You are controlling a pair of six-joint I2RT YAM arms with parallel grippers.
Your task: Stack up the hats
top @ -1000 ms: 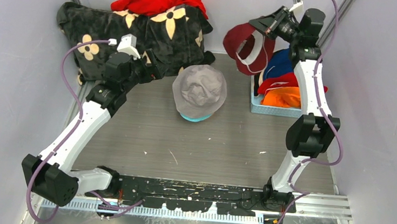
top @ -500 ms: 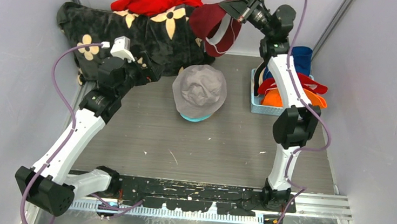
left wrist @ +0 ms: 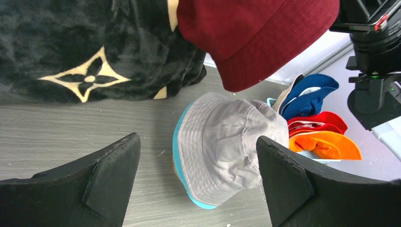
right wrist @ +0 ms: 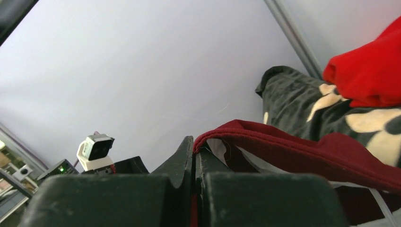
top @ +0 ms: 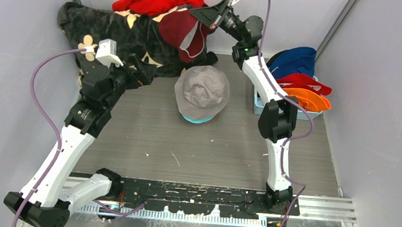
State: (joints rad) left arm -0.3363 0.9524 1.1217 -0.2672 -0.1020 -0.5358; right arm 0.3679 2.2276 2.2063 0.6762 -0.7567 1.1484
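Our left fingers (left wrist: 108,175) stand wide apart and hold nothing, high over the surface (top: 212,153). Ahead of them we see the grey hat (top: 202,91) sitting on the teal hat (top: 198,119). Beyond, our right fingers (right wrist: 175,163) pinch the maroon hat (top: 181,30) by its brim, in the air before the black blanket (top: 118,26).

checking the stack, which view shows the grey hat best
Left wrist: the grey hat is close and central, teal hat rim showing beneath. Top external shows it whole but smaller. Right wrist misses it.

Maroon hat (top: 184,32) aloft, grey hat (top: 202,91) flat
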